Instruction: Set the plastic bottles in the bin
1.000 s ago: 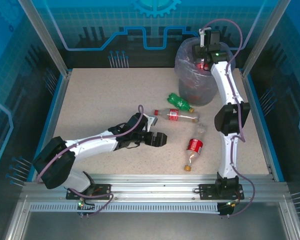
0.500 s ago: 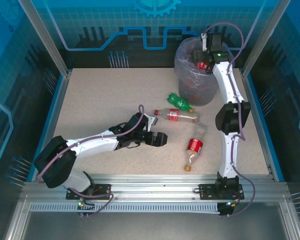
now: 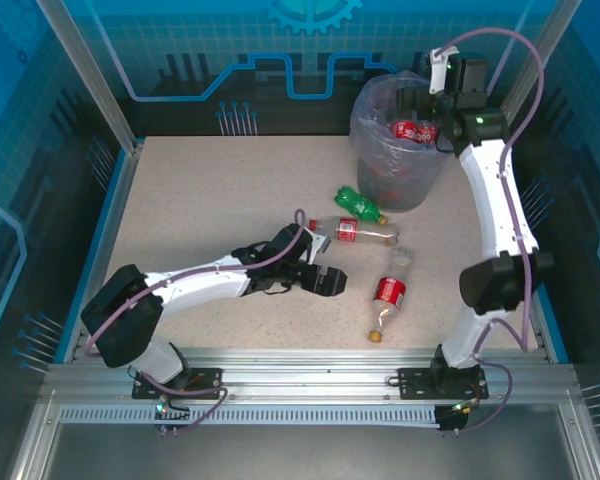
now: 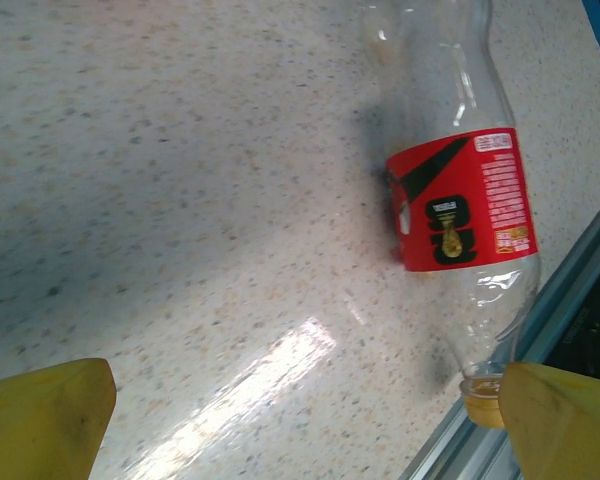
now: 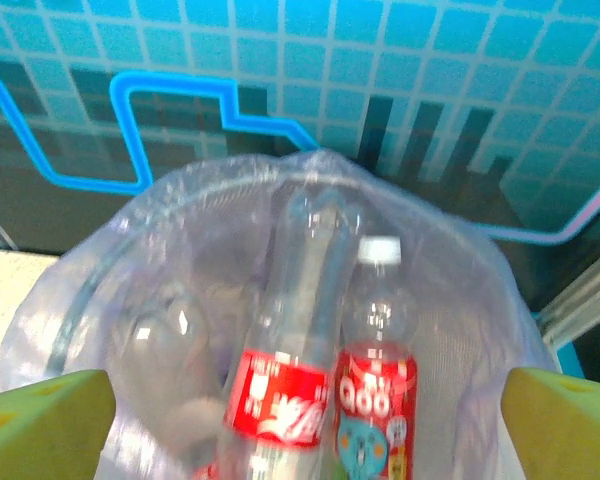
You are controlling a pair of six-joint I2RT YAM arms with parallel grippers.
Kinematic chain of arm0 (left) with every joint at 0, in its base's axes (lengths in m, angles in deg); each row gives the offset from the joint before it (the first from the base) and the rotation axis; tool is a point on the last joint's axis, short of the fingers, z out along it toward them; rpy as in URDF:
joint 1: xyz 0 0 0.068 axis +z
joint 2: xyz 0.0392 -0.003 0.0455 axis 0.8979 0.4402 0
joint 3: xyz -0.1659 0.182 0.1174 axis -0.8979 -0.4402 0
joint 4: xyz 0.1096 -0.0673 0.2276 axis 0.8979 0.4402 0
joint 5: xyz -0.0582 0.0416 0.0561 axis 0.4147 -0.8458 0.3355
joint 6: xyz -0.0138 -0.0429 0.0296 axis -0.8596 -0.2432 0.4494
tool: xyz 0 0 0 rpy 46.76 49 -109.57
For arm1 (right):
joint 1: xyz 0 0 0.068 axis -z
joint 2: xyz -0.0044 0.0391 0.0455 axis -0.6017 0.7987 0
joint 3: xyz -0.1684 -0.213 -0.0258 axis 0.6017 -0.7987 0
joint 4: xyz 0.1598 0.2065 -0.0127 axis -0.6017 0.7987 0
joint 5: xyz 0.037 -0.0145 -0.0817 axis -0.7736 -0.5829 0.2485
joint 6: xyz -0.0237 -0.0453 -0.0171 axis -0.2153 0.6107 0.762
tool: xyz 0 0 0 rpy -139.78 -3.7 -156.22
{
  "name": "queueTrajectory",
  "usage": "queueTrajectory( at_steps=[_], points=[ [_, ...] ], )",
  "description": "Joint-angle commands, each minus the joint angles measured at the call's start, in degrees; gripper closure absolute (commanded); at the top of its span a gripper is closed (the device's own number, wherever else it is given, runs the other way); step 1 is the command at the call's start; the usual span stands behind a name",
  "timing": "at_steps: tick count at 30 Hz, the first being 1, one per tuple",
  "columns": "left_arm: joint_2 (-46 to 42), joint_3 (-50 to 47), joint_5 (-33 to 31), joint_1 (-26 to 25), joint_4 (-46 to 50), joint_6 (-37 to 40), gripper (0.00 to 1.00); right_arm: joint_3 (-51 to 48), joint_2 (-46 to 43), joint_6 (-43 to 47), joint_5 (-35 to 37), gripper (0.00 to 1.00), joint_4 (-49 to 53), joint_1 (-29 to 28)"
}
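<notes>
The grey bin (image 3: 398,165), lined with a lavender bag, stands at the back right. My right gripper (image 3: 417,103) hangs open above its mouth, nothing between its fingers. Inside the bin (image 5: 100,300) lie a red-labelled bottle (image 5: 280,400) and a white-capped bottle (image 5: 377,390); two red labels show from above. On the table lie a green bottle (image 3: 358,205), a red-labelled bottle (image 3: 352,230) and a yellow-capped red-labelled bottle (image 3: 388,292). My left gripper (image 3: 324,281) is open just left of that last bottle (image 4: 460,200), low over the table, apart from it.
An aluminium rail (image 4: 580,300) runs along the table's near edge, right beside the yellow cap (image 4: 480,395). Blue side walls (image 3: 105,230) and a rear panel enclose the speckled table (image 3: 200,200). The right arm's elbow (image 3: 495,285) stands at the right side.
My right gripper has opened over the bin and let its red-labelled bottle go into it; that arm swung up and right. My left gripper has slid right toward the yellow-capped bottle.
</notes>
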Motion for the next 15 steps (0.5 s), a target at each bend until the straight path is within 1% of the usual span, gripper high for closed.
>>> queueTrajectory(
  at_steps=[1, 7, 12, 15],
  points=[
    [3.7, 5.8, 2.0, -2.4, 4.9, 4.5, 0.01, -9.5, -7.4, -5.0, -1.8, 0.00, -1.2, -0.5],
    [11.6, 14.5, 5.5, -5.8, 6.7, 6.7, 0.01, -28.9, -21.1, -11.3, -3.9, 0.00, -3.8, 0.9],
    [19.8, 23.4, 3.3, -7.9, 11.3, 7.3, 0.01, -44.7, -32.3, -18.3, -6.7, 0.00, -7.9, 1.8],
    [23.6, 28.0, 2.7, -8.6, 12.8, 7.6, 0.01, -50.2, -36.5, -20.2, -6.3, 0.00, -8.3, 1.9]
  ],
)
